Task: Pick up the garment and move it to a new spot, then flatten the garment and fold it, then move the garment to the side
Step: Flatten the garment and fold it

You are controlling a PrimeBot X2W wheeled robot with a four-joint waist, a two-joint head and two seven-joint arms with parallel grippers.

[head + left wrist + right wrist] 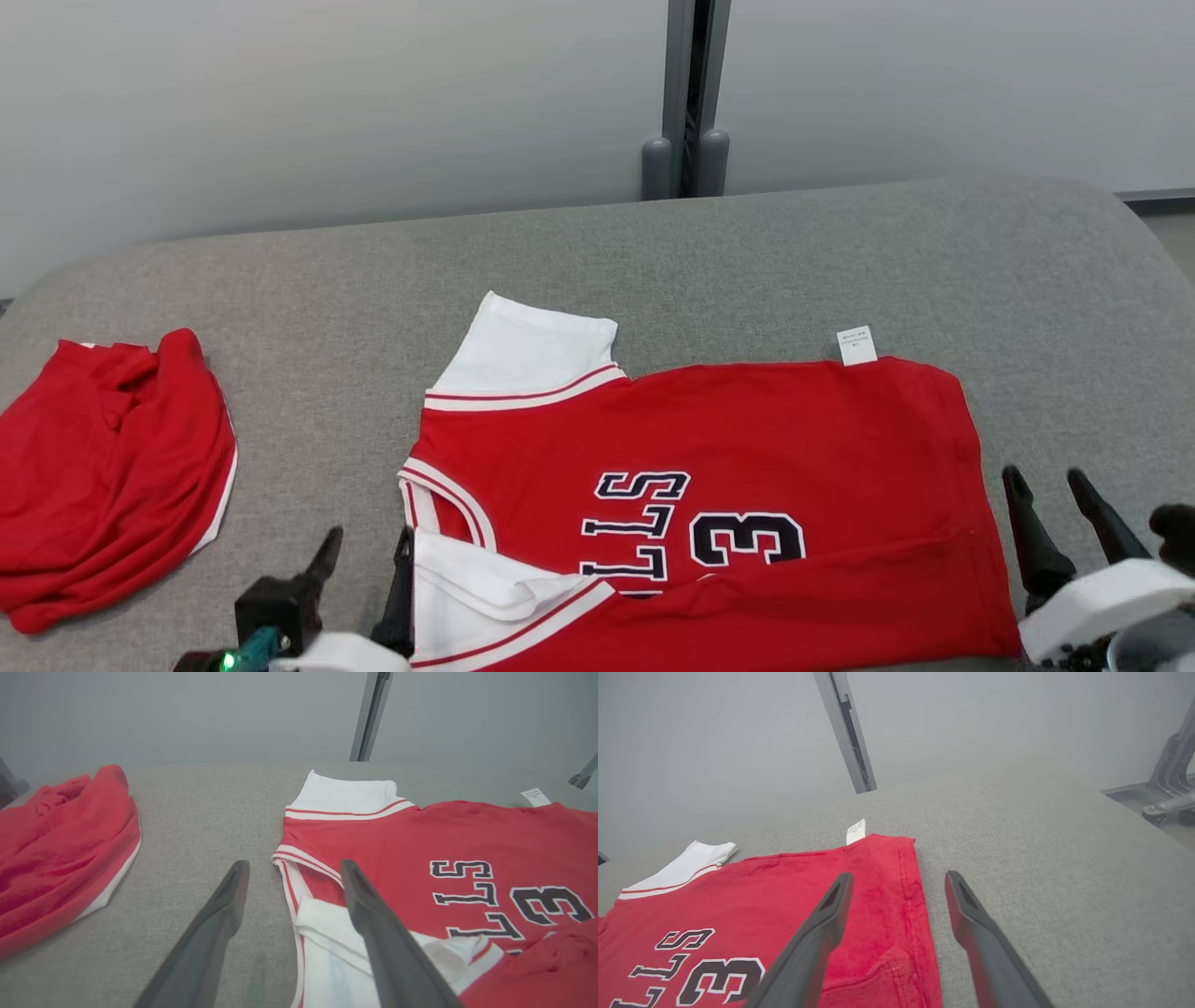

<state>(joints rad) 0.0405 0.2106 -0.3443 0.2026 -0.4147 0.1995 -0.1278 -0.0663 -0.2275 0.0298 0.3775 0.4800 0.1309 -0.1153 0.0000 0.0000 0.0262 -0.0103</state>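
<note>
At 7 and 4 o'clock the left end effector (pixel 367 537) and right end effector (pixel 1044 476) are hanging empty, fingers apart, the left seemingly risking a snag on the near white sleeve (pixel 476 579) that undoes the fold, while the red jersey (pixel 747 439) is lying centrally on the grey surface (pixel 747 252), near edge turned over.
</note>
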